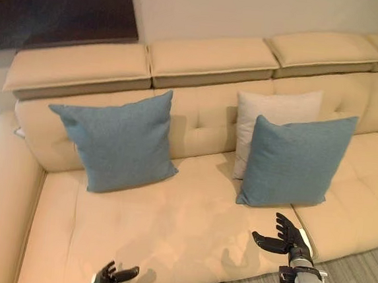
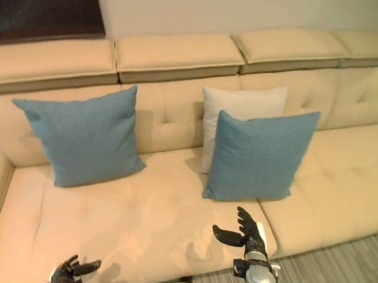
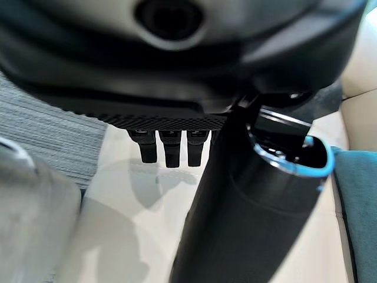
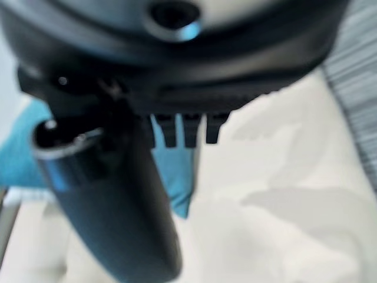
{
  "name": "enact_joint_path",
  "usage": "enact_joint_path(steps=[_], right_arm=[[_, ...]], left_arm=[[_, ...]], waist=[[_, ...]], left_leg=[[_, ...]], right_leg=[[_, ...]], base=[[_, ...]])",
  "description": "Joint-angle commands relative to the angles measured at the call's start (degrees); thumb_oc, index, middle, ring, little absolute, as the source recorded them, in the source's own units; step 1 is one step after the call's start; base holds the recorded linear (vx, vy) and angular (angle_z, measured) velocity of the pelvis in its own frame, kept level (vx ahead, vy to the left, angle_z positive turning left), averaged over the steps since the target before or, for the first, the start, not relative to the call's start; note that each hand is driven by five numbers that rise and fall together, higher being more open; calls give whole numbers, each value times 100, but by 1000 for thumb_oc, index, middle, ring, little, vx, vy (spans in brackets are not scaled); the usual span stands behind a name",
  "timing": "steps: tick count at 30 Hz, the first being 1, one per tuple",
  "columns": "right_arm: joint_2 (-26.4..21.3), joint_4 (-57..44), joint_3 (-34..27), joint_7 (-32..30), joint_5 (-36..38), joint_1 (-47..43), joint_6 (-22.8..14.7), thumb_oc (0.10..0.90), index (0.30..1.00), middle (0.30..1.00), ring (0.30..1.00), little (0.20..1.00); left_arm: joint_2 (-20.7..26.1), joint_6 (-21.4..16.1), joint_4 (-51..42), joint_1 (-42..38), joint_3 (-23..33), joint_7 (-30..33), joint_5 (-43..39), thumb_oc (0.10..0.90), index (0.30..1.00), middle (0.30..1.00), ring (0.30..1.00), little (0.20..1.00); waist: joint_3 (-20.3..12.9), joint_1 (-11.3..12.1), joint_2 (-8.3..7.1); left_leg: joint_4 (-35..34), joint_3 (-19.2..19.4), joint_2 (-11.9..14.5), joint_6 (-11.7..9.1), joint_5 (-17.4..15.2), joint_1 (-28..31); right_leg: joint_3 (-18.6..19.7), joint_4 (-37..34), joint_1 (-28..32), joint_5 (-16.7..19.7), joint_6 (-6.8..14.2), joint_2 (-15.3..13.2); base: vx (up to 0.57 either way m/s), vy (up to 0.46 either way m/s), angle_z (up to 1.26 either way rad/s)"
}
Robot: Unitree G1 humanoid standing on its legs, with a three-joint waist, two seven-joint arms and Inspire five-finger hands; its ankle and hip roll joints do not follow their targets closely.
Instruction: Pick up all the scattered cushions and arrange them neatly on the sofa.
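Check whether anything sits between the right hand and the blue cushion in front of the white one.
Nothing visible does. The right hand hangs open over bare sofa seat, just in front of the blue cushion, which leans on the white cushion. The other blue cushion stands well off towards the left.

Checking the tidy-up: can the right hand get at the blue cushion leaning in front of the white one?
Probably yes. The right hand hangs open over the seat just before that blue cushion, with bare sofa between them and nothing in the way.
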Motion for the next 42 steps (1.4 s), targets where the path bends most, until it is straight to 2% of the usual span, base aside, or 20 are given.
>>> enact_joint_path(steps=[1,6,8,10,11,16,19,22,23,25,29,30,32,33,34,35,36,37,39,42], right_arm=[[-158,-157,-244,-271,-63,-474,-356,800,900,900,900,900],[93,-48,-248,-351,-73,-313,-326,800,900,900,900,900],[223,-14,-212,-407,-33,-343,-315,800,900,900,900,900],[318,-88,-232,-464,-49,-209,-309,800,900,900,900,900],[322,-93,-235,-464,-51,-205,-306,800,900,900,900,900],[384,-76,-270,-534,-173,-156,-261,800,900,900,900,900],[357,-64,-201,-568,-267,-300,-223,800,900,900,900,900],[305,-107,-133,-542,-358,-378,-155,800,900,900,900,900],[223,-190,-59,-503,-508,-414,-78,800,900,900,900,900],[220,-190,-66,-508,-507,-399,-56,800,900,900,900,900],[195,-324,-82,-554,-534,-217,-93,800,900,900,900,900],[193,-330,-83,-555,-534,-211,-90,800,900,900,900,900],[174,-346,-83,-631,-586,-3,-106,800,900,900,900,900],[118,-404,-47,-657,-674,110,-77,800,900,900,900,900],[117,-411,-52,-658,-677,116,-72,800,900,900,900,900],[116,-413,-53,-658,-677,118,-72,800,900,900,900,900],[83,-437,-59,-698,-679,136,-60,800,900,900,900,900],[87,-498,-72,-720,-659,164,-43,800,900,900,900,900],[51,-476,-11,-748,-696,74,-23,800,900,900,900,900],[-29,-360,77,-828,-716,-140,-51,800,900,900,900,900]], left_arm=[[159,-194,222,-193,-151,-65,-5,800,900,900,900,900],[113,-44,557,-385,-221,-31,283,800,900,900,900,900],[118,-42,571,-558,-253,-2,228,800,900,900,900,900],[110,-2,590,-612,-375,-7,307,800,900,900,900,900],[113,-2,589,-611,-377,-6,306,800,900,900,900,900],[57,43,510,-545,-367,52,249,800,900,900,900,900],[23,68,513,-526,-321,98,175,800,900,900,900,900],[31,82,493,-538,-294,122,224,800,900,900,900,900],[84,8,328,-554,-318,166,265,800,900,900,900,900],[97,7,292,-534,-331,169,269,800,900,900,900,900],[84,-120,158,-615,-456,204,304,800,900,900,900,900],[82,-119,152,-609,-459,207,303,800,900,900,900,900],[6,-161,-34,-556,-523,193,152,800,900,900,900,900],[-50,-184,-159,-530,-549,196,-47,800,900,900,900,900],[-52,-183,-163,-527,-555,197,-52,800,900,900,900,900],[-53,-183,-163,-526,-557,197,-52,800,900,900,900,900],[-89,-215,-186,-492,-565,203,-176,800,900,900,900,900],[-122,-225,-212,-481,-587,217,-272,800,900,900,900,900],[-216,-261,-191,-441,-627,285,-358,800,900,900,900,900],[-266,-261,-120,-414,-675,274,-386,800,900,900,900,900]], waist=[[-80,-145,-113],[42,-218,-235],[156,-217,-189],[233,-116,-92],[221,-114,-105],[27,165,50],[-134,344,117],[-164,405,131],[-248,430,106],[-261,445,102],[-237,230,168],[-234,240,179],[-139,102,257],[-23,123,266],[-14,128,286],[-12,127,292],[47,166,251],[89,197,214],[188,390,106],[210,590,206]], left_leg=[[-447,-618,-399,110,-601,941],[-743,-317,-486,249,-536,968],[-795,-200,-378,274,-354,820],[-889,158,-214,350,-125,632],[-901,161,-228,353,-100,618],[-915,1050,108,352,147,394],[-808,1701,382,248,75,360],[-688,2068,520,243,30,356],[-458,2519,796,161,84,221],[-417,2572,862,114,123,214],[-324,2803,1447,-277,575,254],[-318,2807,1475,-298,589,259],[-1,2832,2046,-567,1212,337],[435,2527,2374,-678,1735,252],[467,2503,2418,-710,1746,240],[476,2496,2429,-716,1745,236],[715,2231,2408,-675,1859,162],[984,1862,2305,-560,1705,21],[1146,1098,1351,-222,1189,-522],[397,958,679,-61,828,-821]], right_leg=[[-251,698,-707,-506,126,581],[-372,477,-911,-21,460,292],[-552,574,-934,-223,478,210],[-888,1234,-631,-694,269,66],[-882,1225,-648,-678,268,54],[-1621,1710,116,-1090,159,-404],[-2243,1751,478,-989,313,-928],[-2484,1755,596,-764,406,-1220],[-2674,1407,914,-591,539,-1376],[-2585,1295,905,-577,541,-1305],[-2193,774,833,-1181,402,-620],[-2186,773,834,-1192,383,-594],[-2003,621,880,-1481,128,-73],[-1723,508,962,-1579,-82,263],[-1725,497,975,-1585,-103,301],[-1728,493,979,-1585,-108,312],[-1599,437,1016,-1575,-188,390],[-1495,384,1030,-1561,-223,418],[-1046,265,960,-1407,-248,435],[-610,36,1090,-1448,-220,617]], base=[[-312,126,-21],[-262,76,-16],[-389,6,-32],[-446,28,-75],[-361,40,-120],[-231,-34,-111],[-92,-141,-148],[-96,-215,-150],[-134,-409,-122],[-84,-329,-87],[-55,-459,-113],[2,-434,-59],[53,-569,-31],[76,-468,-49],[52,-291,-59],[8,-165,-124],[15,-227,-109],[-25,-312,-100],[-4,-230,-72],[190,-128,-122]])
